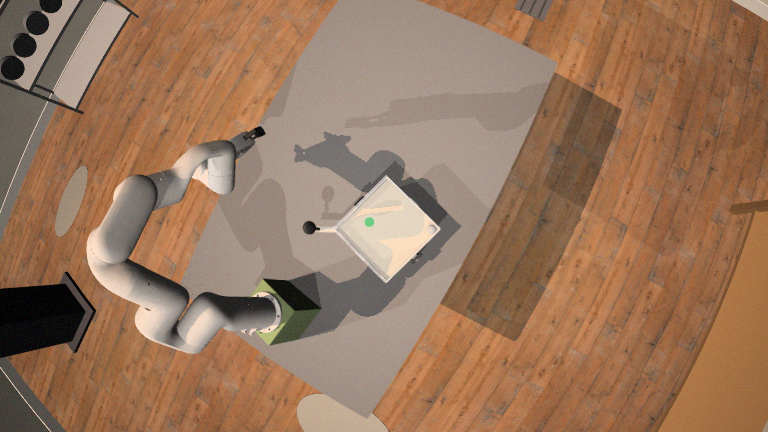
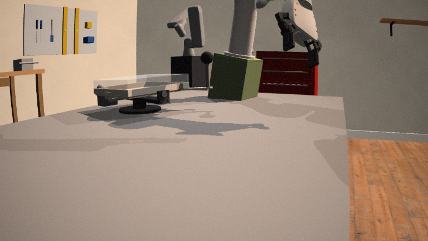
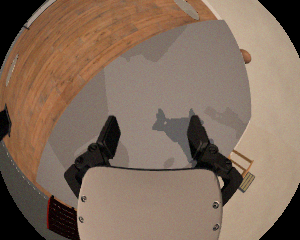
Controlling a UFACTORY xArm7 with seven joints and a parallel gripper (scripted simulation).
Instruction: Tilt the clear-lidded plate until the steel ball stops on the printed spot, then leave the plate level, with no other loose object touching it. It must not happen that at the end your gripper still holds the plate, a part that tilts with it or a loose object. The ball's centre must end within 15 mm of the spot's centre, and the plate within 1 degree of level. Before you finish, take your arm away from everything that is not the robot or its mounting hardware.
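The clear-lidded plate stands on a round black foot; I cannot tell whether it is exactly level. The steel ball lies in the corner opposite the handle. The green printed spot is nearer the handle corner, well apart from the ball. A thin rod with an upright stem and black knob extends from that corner. My gripper is open and empty, high above the table's edge area and away from the knob. The wrist view does not show the plate.
The arm's green pedestal stands on the grey table, near the handle side of the plate. Behind the table are a red drawer cabinet and another grey arm on a dark pedestal. No loose object touches the plate.
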